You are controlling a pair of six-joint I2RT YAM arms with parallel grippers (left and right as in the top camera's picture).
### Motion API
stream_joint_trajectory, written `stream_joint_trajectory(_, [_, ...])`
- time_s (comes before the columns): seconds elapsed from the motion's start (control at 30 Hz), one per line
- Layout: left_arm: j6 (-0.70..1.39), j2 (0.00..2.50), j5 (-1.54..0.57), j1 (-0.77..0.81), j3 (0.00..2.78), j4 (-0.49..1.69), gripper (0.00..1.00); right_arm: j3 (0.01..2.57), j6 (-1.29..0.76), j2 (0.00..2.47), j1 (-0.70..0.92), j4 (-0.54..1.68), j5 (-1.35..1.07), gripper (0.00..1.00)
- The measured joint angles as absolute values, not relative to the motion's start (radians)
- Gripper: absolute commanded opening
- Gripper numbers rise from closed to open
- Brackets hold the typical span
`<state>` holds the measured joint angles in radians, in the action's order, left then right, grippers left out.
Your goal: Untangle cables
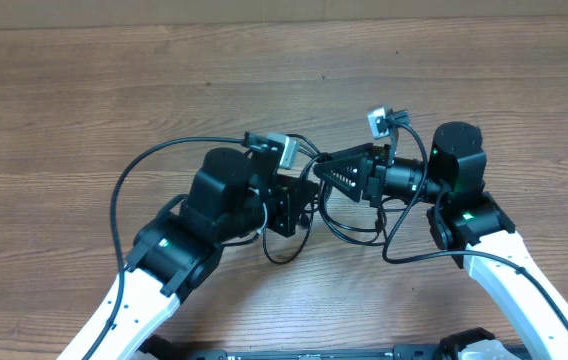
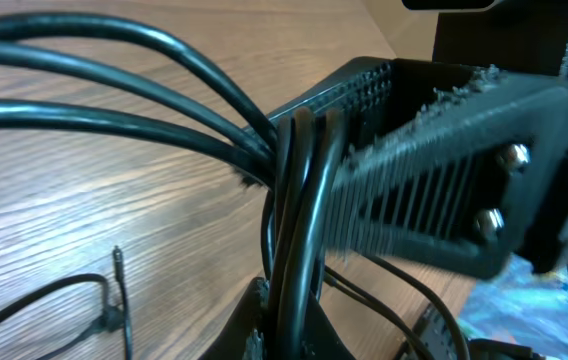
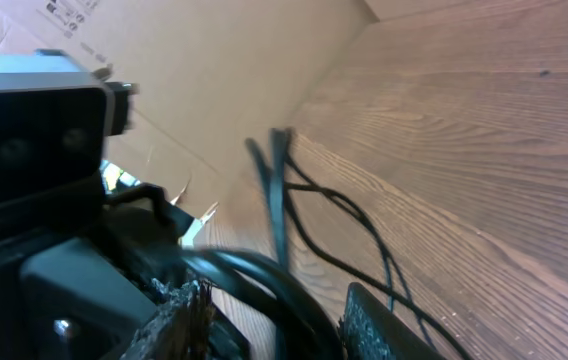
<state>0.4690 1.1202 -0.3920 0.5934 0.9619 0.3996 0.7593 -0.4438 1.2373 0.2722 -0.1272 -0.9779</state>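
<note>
Two arms meet near the centre of the wooden tabletop [image 1: 84,90]. The left pincer [image 1: 304,200] is clamped tight on the cables [image 1: 349,230], whose slack loops droop toward 6 o'clock. The right pincer [image 1: 328,172], at its 2 o'clock, seems part-closed around the same bundle.

Overhead: straight down over table [image 1: 64,100], mid-range. Wrist views: raised, very close, facing each other, sharing cables [image 2: 294,200].
</note>
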Motion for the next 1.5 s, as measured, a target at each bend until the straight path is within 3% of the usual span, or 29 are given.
stream_joint_trajectory(0.73, [0.479,1.166,-0.566,0.582,0.962,0.373,0.05,0.759,-0.392,1.237,0.284,0.015,-0.710,0.41])
stream_joint_trajectory(0.97, [0.478,1.166,-0.561,0.582,0.962,0.390,0.04,0.759,-0.392,1.237,0.284,0.030,-0.710,0.41])
stream_joint_trajectory(1.2, [0.471,1.166,-0.426,0.583,0.966,0.517,0.04,0.759,-0.446,1.237,0.253,-0.002,-0.708,0.41])
stream_joint_trajectory(1.5, [0.349,1.166,-0.403,0.583,0.967,0.477,0.04,0.759,-0.519,1.216,0.216,-0.085,-0.876,0.42])
